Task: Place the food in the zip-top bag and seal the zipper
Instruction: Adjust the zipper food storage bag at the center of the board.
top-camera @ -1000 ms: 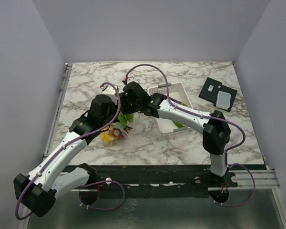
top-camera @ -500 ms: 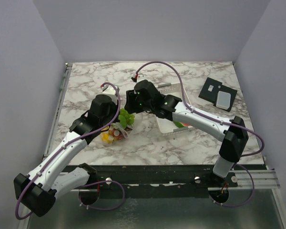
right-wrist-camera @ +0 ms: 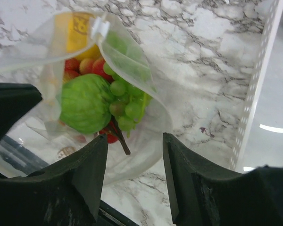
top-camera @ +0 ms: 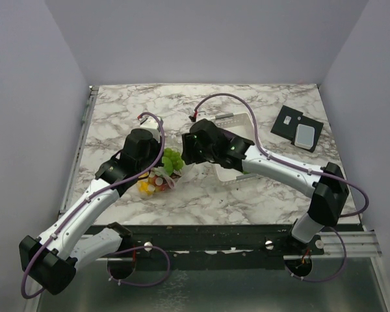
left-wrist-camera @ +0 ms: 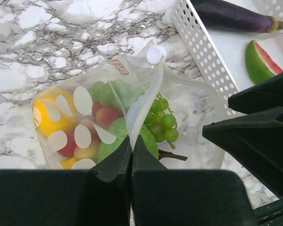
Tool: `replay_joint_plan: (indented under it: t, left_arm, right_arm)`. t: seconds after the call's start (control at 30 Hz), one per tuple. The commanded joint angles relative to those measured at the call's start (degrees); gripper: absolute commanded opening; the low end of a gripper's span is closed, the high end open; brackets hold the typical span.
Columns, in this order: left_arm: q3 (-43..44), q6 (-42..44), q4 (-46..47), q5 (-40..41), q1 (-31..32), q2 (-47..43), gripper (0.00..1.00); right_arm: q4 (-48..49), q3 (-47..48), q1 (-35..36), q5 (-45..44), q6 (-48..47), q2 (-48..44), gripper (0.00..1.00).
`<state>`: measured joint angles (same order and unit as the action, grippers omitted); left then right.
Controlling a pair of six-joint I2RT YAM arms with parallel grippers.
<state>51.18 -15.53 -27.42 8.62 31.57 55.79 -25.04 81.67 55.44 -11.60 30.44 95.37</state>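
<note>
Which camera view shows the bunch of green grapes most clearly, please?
The right wrist view: the green grapes lie large and unobstructed at the mouth of the zip-top bag, stem showing. The left wrist view shows them partly behind the bag's edge; the top view gives only a small green patch.

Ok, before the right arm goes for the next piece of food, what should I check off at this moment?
1. Is the left gripper clamped on the mouth edge of the clear crinkly zip-top bag? Ok.
2. Is the right gripper open and empty above the bag? Ok.
3. Is the green grape bunch fully inside the bag? Cannot tell; it lies in the open mouth.
4. Is all the food bagged? Not ok; the dark purple eggplant and the watermelon slice lie in the white perforated plastic basket.
5. Is the zipper strip sealed? Not ok; the mouth gapes.
</note>
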Motion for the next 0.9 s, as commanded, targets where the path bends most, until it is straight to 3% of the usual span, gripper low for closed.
replay_joint_plan:
  t: [0.0,0.3,0.63,0.77,0.87]
  left_arm:
    - [-0.3,0.2,0.5,1.2,0.1,0.1,0.0]
    - [-0.2,0.2,0.4,1.2,0.1,0.0,0.0]
    - [-0.4,0.1,0.5,1.0,0.1,-0.1,0.0]
    - [-0.2,0.1,0.5,0.9,0.1,-0.2,0.0]
    - [-0.3,0.1,0.5,1.0,0.1,-0.4,0.0]
  right_arm:
    - [-1.7,-3.8,0.4,-3.5,1.9,-3.2,0.56]
    - [-0.4,-4.9,0.3,-3.2,3.3,-1.8,0.6]
    - [-0.1,-1.4,-0.8,-2.6,3.4,3.3,0.49]
    - [0.5,-1.5,-1.3,-2.2,3.7,4.0,0.4]
    - [0.2,-0.6,-1.4,-1.4,3.2,3.9,0.19]
